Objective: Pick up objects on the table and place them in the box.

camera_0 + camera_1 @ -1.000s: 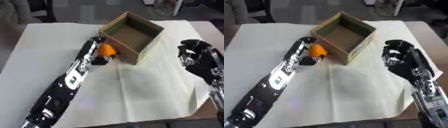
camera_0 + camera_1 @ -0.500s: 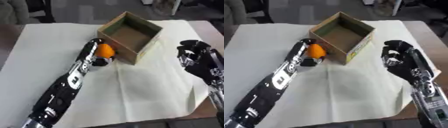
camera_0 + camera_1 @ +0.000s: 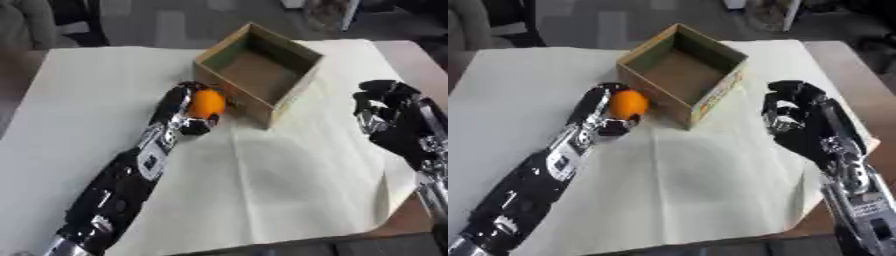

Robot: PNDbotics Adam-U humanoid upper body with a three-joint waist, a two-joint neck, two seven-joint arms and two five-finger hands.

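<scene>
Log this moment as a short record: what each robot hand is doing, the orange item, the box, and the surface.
left robot hand: curled round the orange object, just beside the box's left corner
right robot hand: holds nothing, fingers curled, right of the box
orange object: round, on the table outside the box
box: open cardboard, nothing visible inside
table cover: pale, creased sheet

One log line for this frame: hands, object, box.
left hand: curled round orange ball, beside box wall | right hand: idle, curled, right of box | cardboard box: empty
</scene>
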